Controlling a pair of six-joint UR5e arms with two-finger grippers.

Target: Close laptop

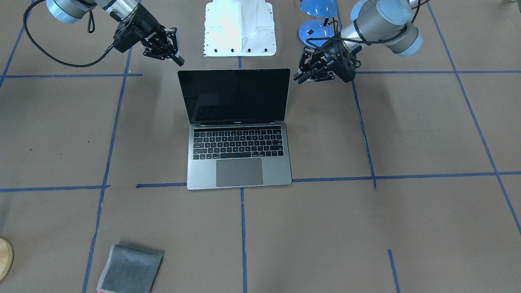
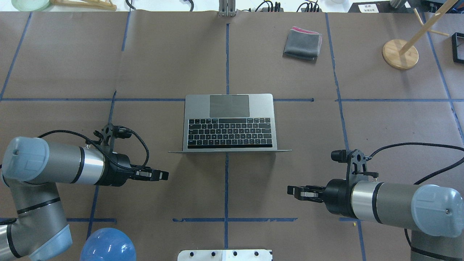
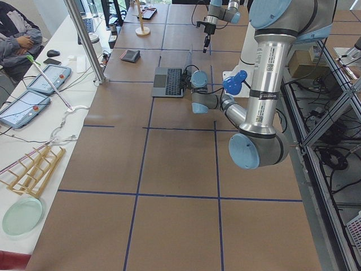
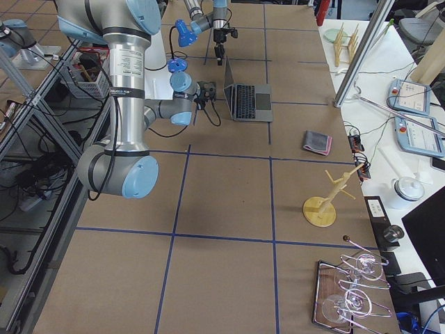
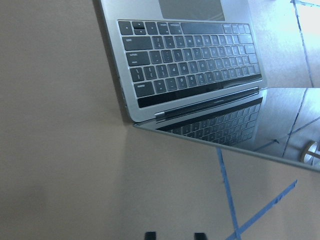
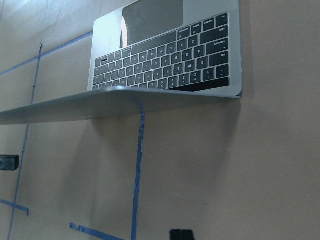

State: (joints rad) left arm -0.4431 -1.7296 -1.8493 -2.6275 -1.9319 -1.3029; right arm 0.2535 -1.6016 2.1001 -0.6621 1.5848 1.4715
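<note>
The space-grey laptop (image 1: 239,143) stands open at the table's middle, its black screen upright and facing away from me. It also shows in the overhead view (image 2: 229,123), the left wrist view (image 5: 190,55) and the right wrist view (image 6: 165,60). My left gripper (image 2: 163,175) hovers behind the lid's left corner, fingers apart and empty; it also shows in the front view (image 1: 299,76). My right gripper (image 2: 291,190) hovers behind the lid's right side, fingers together and empty; it also shows in the front view (image 1: 179,61). Neither gripper touches the laptop.
A folded grey cloth (image 2: 302,42) lies beyond the laptop a little right of centre. A wooden stand (image 2: 400,53) is at the far right corner. A blue dome (image 2: 108,244) and the white robot base (image 2: 224,255) sit at the near edge.
</note>
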